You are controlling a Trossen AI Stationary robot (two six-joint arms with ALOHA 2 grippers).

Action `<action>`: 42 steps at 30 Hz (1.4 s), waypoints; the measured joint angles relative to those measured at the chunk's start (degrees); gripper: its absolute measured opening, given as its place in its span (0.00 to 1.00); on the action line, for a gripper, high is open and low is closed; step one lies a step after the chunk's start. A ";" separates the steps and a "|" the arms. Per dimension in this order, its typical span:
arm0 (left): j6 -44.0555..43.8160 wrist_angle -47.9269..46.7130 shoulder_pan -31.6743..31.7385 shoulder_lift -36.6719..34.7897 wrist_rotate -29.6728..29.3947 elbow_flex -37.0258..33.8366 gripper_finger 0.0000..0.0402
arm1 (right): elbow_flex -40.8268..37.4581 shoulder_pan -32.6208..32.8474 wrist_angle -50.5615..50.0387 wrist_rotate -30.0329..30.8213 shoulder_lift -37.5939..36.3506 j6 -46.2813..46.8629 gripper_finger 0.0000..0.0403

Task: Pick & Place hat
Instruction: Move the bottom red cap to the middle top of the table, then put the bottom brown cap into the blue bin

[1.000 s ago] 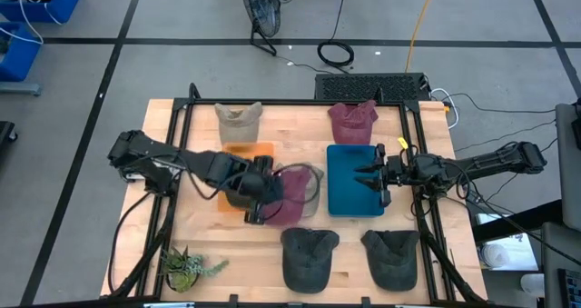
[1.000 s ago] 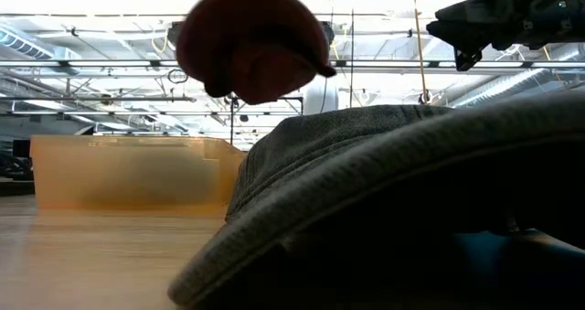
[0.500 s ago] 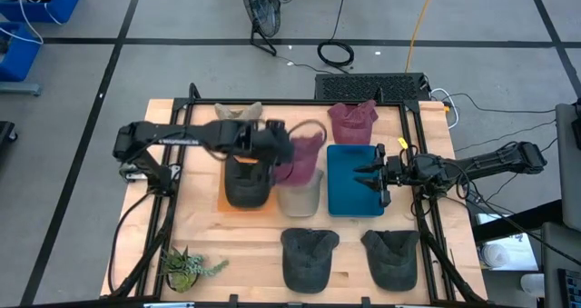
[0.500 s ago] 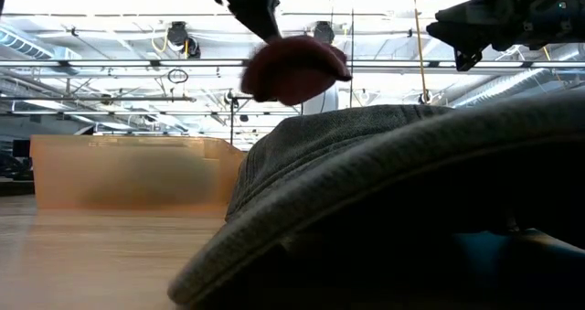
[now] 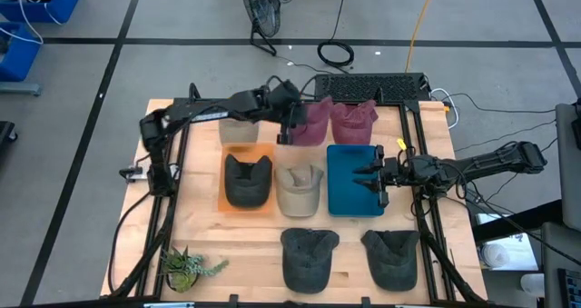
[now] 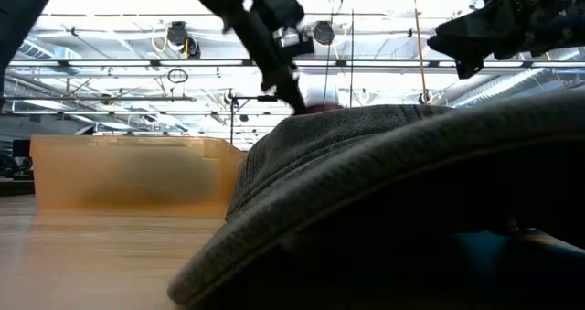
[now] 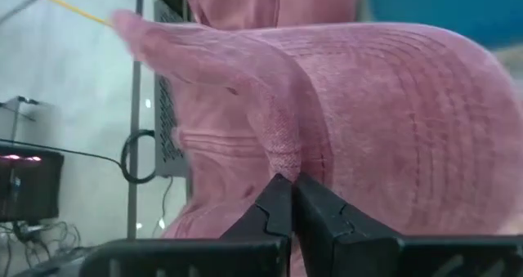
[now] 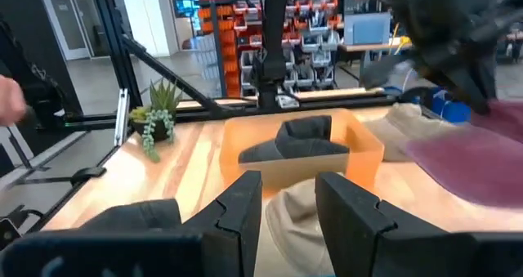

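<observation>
At the table's far edge, the left gripper (image 5: 289,126) is pinched closed on the soft, light maroon fabric cap (image 5: 311,124), best gripped at its stiffer brim, while the right gripper (image 5: 370,182) waits, fingers parted, over the teal tray (image 5: 347,199).

Maroon cap (image 5: 311,124) pinched in my left gripper (image 5: 289,126), at the table's far edge, beside another maroon cap (image 5: 354,122)

A hat (image 5: 247,181) lies in the tray (image 5: 229,154), another hat (image 5: 299,188) just right.
</observation>
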 joint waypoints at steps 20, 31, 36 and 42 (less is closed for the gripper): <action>-2.25 0.06 4.24 6.94 0.54 -0.02 0.07 | 0.00 -0.68 -0.58 14.86 0.09 -10.52 0.26; -4.25 -4.09 4.31 2.62 -0.15 -0.02 0.32 | 0.00 -2.75 -1.55 14.68 0.62 -8.58 0.26; -13.06 -7.10 4.69 -3.49 10.99 -0.21 0.36 | 0.00 -2.78 -3.08 12.55 1.49 -5.20 0.26; -20.93 7.48 2.85 -12.70 21.28 -11.13 0.28 | 0.00 -2.75 -4.53 7.21 3.63 1.43 0.26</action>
